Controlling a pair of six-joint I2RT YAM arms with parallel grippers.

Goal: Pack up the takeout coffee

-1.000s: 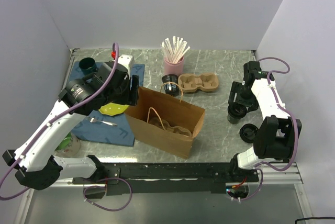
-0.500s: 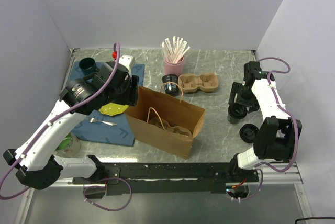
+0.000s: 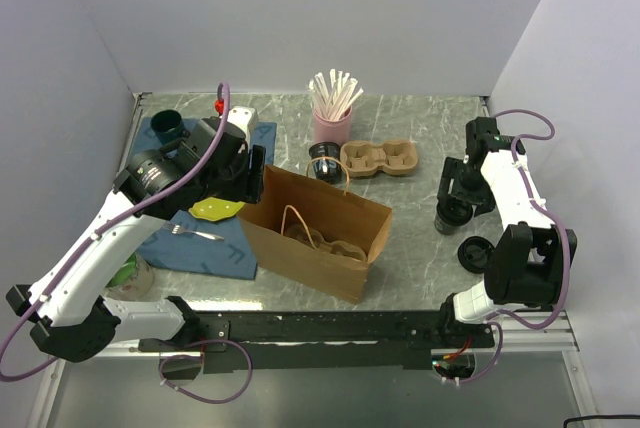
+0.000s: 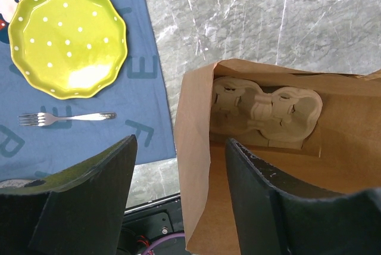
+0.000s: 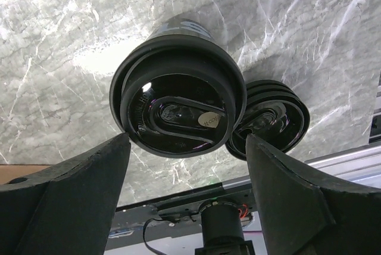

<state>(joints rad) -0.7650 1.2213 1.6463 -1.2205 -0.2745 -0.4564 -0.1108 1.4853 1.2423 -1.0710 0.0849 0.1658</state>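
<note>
A brown paper bag (image 3: 315,233) stands open mid-table with a cardboard cup carrier (image 4: 268,109) lying inside it. My left gripper (image 3: 250,183) is open at the bag's left end. In the left wrist view (image 4: 178,198) the bag's wall (image 4: 196,165) stands between the spread jaws, ungripped. A coffee cup with a black lid (image 3: 452,213) stands at the right. My right gripper (image 3: 462,188) hangs over it, open. In the right wrist view (image 5: 187,189) the cup (image 5: 178,88) sits free of the fingers. A second cup (image 3: 323,158) stands behind the bag.
Loose black lids (image 3: 475,253) lie just beside the right cup. An empty cardboard carrier (image 3: 380,160) and a pink cup of stirrers (image 3: 332,123) stand at the back. A blue mat (image 3: 200,238) at the left holds a yellow plate (image 4: 65,40), a fork (image 4: 65,117) and a green cup (image 3: 167,128).
</note>
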